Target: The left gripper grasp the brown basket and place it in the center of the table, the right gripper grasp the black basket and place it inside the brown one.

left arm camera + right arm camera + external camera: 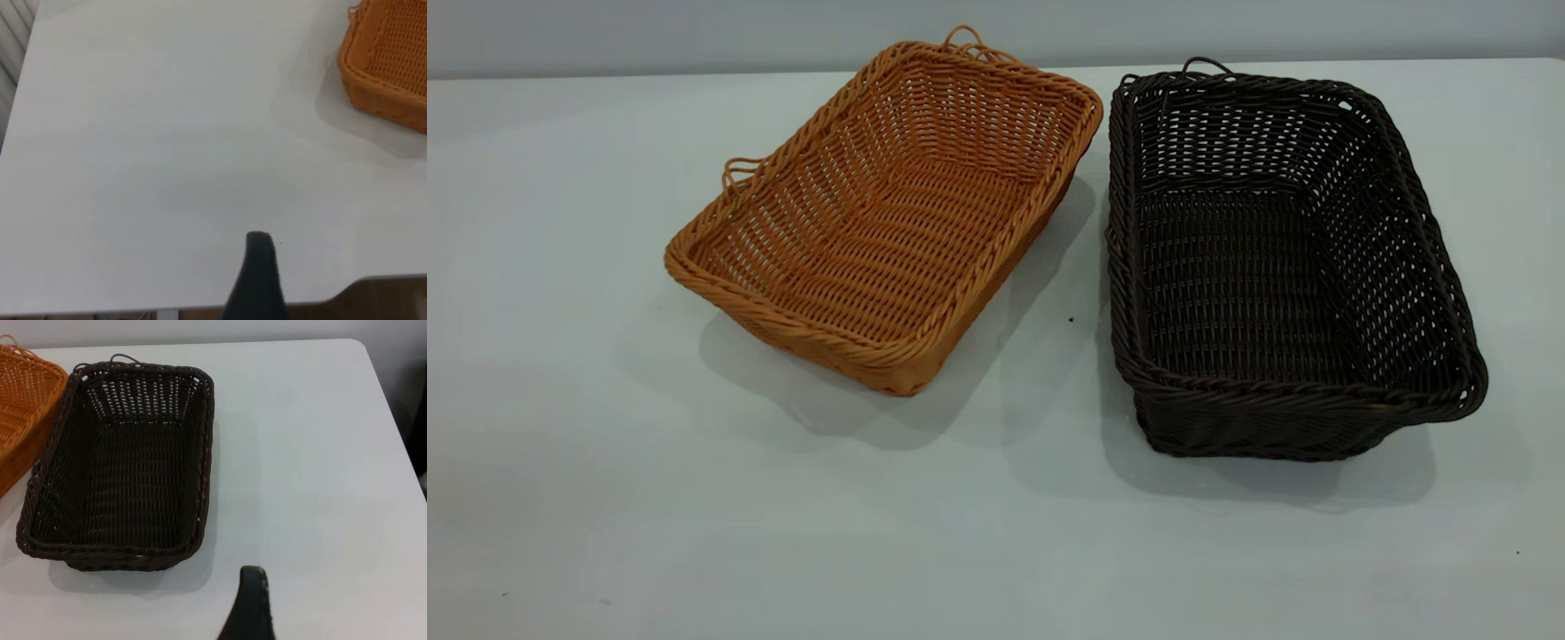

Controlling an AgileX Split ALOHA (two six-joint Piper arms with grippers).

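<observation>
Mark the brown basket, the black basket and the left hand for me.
brown basket [889,231]: exterior view, woven floor inside.
black basket [1236,293]: exterior view, woven floor inside.
left hand [259,267]: left wrist view, the one dark fingertip showing.

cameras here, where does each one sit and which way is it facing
Exterior view: sits outside the rig, looks down at the table with the brown basket beside the black basket; no arm shows.
Left wrist view: rides the left arm, looks over bare table at a corner of the brown basket; only the left gripper tip shows.
Right wrist view: rides the right arm, looks down into the black basket; only the right gripper tip shows.
Shared: the brown basket appears in all three, at the right wrist view's edge.
</observation>
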